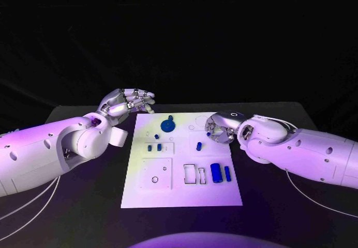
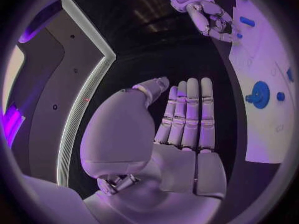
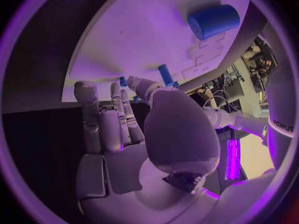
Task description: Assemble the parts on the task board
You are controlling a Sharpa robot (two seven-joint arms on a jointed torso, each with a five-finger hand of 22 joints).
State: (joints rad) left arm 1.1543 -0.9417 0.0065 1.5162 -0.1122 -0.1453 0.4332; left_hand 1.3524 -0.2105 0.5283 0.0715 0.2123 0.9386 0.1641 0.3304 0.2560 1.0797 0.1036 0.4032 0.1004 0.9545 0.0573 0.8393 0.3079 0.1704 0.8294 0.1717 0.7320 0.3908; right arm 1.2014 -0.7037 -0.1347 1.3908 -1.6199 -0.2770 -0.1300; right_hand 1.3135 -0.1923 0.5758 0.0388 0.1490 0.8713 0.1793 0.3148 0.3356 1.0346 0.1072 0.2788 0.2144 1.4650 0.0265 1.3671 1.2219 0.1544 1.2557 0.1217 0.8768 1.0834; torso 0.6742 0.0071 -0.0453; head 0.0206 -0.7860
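Black bench (image 1: 89,206) under violet light, carrying the white task board (image 1: 182,194) at its middle, long sides running from near edge to far edge. Lettering on the right arm, seen in the right wrist view, is partly cut off and cannot be read with confidence. Blue parts on the board: a round disc with a knob (image 1: 168,124) near the far edge; two small pegs (image 1: 153,148) left of centre; a short peg (image 1: 199,146) at centre; a thick cylinder (image 1: 215,172) and a slim bar (image 1: 227,173) side by side toward the right edge. Outlined recesses mark the board's near half. Left hand (image 1: 128,102) hovers just off the board's far left corner; the left wrist view shows its fingers (image 2: 187,114) straight, close together, holding nothing. Right hand (image 1: 221,128) sits over the board's right edge near the far corner, fingers (image 3: 118,119) curled, empty, beside the short peg.
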